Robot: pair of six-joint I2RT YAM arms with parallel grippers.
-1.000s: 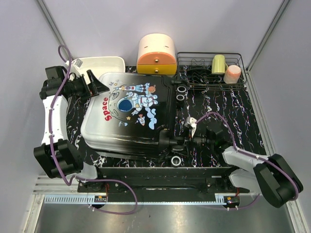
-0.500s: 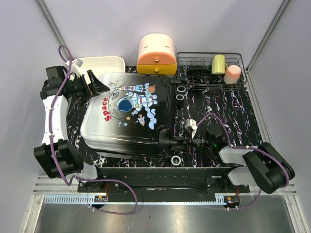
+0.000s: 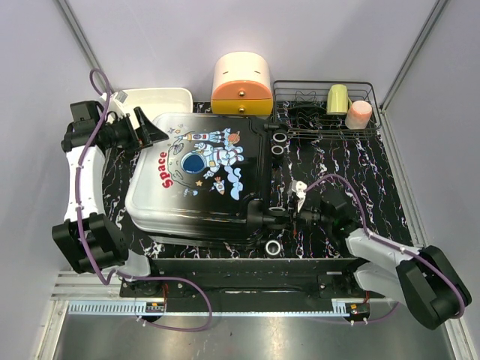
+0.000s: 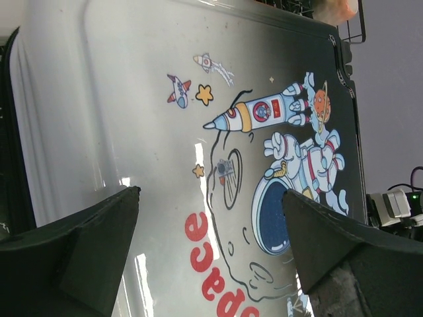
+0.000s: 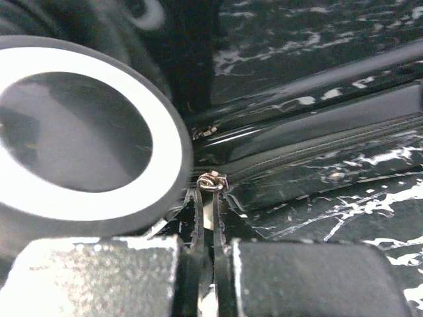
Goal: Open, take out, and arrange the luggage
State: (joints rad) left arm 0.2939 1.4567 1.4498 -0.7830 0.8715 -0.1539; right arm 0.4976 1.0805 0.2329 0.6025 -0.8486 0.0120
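Observation:
The luggage (image 3: 196,176) lies flat and closed on the black marbled mat, astronaut side up, wheels toward the right. My left gripper (image 3: 154,129) hovers open over its far-left corner; in the left wrist view the left gripper (image 4: 211,195) frames the red "Space" lettering on the shell (image 4: 132,99), touching nothing. At the near-right corner my right gripper (image 3: 260,217) holds the zipper pull. The right wrist view has that gripper (image 5: 207,205) shut on the metal zipper pull (image 5: 213,181), just beside a white-rimmed wheel (image 5: 79,132).
A cream-and-orange cylindrical box (image 3: 241,82) and a white tray (image 3: 161,97) stand behind the case. A wire rack (image 3: 300,112) at the back right holds a green cup (image 3: 337,97) and a pink cup (image 3: 358,114). Grey walls close in both sides.
The right gripper's jaws have closed onto the zipper pull, and that arm's elbow has shifted. The left arm and the case have stayed put.

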